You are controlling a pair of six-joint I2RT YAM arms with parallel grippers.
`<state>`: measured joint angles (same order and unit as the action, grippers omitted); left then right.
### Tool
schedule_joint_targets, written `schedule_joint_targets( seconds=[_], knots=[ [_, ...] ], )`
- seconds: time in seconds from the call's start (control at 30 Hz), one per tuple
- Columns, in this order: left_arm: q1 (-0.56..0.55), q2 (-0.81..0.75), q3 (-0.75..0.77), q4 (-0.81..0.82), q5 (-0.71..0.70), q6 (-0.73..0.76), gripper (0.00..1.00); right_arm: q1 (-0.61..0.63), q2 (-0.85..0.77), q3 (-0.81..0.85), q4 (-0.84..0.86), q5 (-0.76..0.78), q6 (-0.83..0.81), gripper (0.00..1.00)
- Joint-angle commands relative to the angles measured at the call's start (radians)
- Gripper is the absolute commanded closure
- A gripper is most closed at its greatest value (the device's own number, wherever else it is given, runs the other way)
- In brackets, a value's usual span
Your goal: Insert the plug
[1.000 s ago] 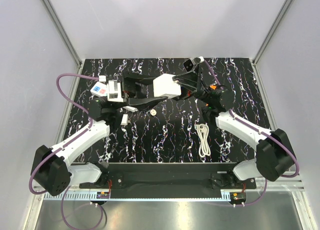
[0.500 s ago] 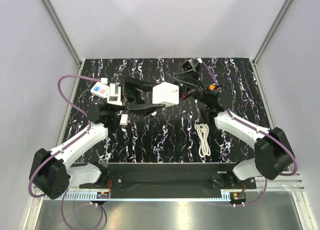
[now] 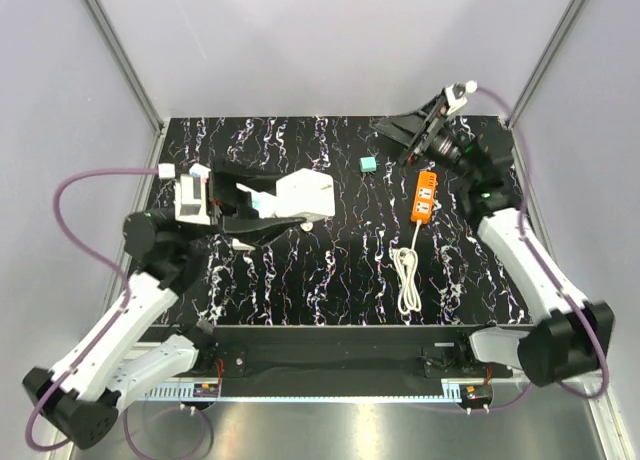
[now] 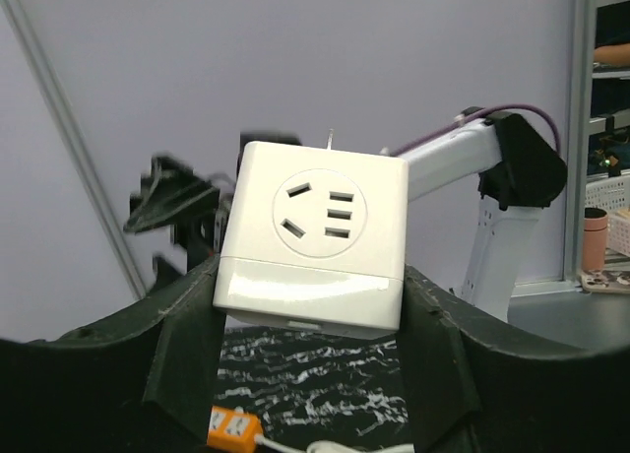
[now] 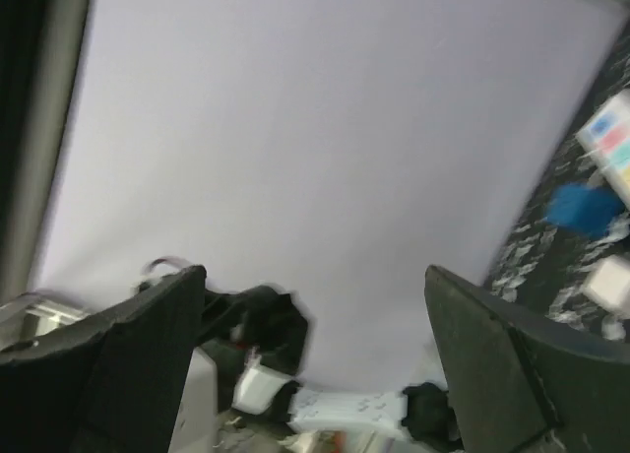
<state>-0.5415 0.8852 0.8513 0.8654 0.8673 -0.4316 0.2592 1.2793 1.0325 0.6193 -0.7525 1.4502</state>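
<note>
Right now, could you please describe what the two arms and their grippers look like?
The left arm and the right arm both have white links with black joints and black bases. A purple cable loops along each arm. The left gripper and the right gripper each have two broad, black, tapering fingers.

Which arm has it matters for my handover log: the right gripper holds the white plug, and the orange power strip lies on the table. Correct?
No: it is the left gripper that holds the white plug, as the left wrist view shows. The orange power strip does lie on the table.
</note>
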Motion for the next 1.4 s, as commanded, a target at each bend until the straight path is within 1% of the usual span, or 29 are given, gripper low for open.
schedule_joint_targets(
  seconds=[0.0,0.03,0.07,0.1,0.13,0.17,0.23,0.33,0.43,0.53,0.6,0.63,0.77,0.97,1.17,1.2,1.3,1.37],
  knots=[
    [0.008,-0.034,0.181,-0.639,-0.106,0.183,1.0,0.026,-0.144,0.304,-0.839,0.108,-0.859,0.03],
    [0.011,-0.028,0.207,-0.71,-0.109,0.185,1.0,0.026,-0.152,0.326,-0.875,0.084,-1.008,0.03],
    [0.014,-0.019,0.23,-0.802,-0.105,0.159,1.0,0.026,-0.164,0.345,-0.904,0.05,-1.072,0.03],
    [0.023,0.007,0.267,-0.833,-0.076,0.137,1.0,0.028,-0.167,0.369,-0.941,-0.038,-1.114,0.03],
    [0.028,0.023,0.285,-0.859,-0.045,0.116,1.0,0.032,-0.172,0.382,-0.963,-0.08,-1.183,0.04],
    [0.031,0.041,0.316,-0.908,0.011,0.084,1.0,0.038,-0.179,0.405,-0.987,-0.126,-1.217,0.04],
    [0.034,0.073,0.333,-0.943,0.045,0.062,1.0,0.052,-0.195,0.411,-1.047,-0.159,-1.29,0.02],
    [0.037,0.078,0.339,-0.959,0.09,0.036,1.0,0.063,-0.235,0.405,-1.083,-0.226,-1.333,0.0],
    [0.037,0.1,0.353,-0.95,0.134,-0.01,1.0,0.112,-0.233,0.393,-1.086,-0.291,-1.352,0.0],
    [0.038,0.144,0.379,-0.941,0.177,-0.07,1.0,0.221,-0.215,0.376,-1.087,-0.243,-1.37,0.0],
    [0.037,0.162,0.378,-0.904,0.2,-0.111,1.0,0.286,-0.202,0.37,-1.08,-0.187,-1.375,0.0],
    [0.038,0.164,0.373,-0.872,0.203,-0.122,1.0,0.296,-0.196,0.368,-1.075,-0.176,-1.37,0.0],
    [0.037,0.169,0.341,-0.844,0.2,-0.147,1.0,0.31,-0.17,0.368,-1.04,-0.145,-1.334,0.0],
    [0.038,0.184,0.318,-0.842,0.205,-0.148,1.0,0.319,-0.159,0.305,-0.886,-0.137,-1.196,0.0],
    [0.037,0.198,0.313,-0.838,0.216,-0.148,1.0,0.339,-0.14,0.274,-0.836,-0.128,-1.113,0.03],
    [0.037,0.198,0.31,-0.835,0.214,-0.148,1.0,0.342,-0.136,0.274,-0.833,-0.123,-1.11,0.05],
    [0.037,0.204,0.304,-0.827,0.216,-0.151,0.98,0.345,-0.136,0.259,-0.788,-0.123,-1.084,0.14],
    [0.038,0.205,0.29,-0.804,0.223,-0.168,0.9,0.347,-0.136,0.238,-0.729,-0.137,-1.061,0.33]
  ],
)
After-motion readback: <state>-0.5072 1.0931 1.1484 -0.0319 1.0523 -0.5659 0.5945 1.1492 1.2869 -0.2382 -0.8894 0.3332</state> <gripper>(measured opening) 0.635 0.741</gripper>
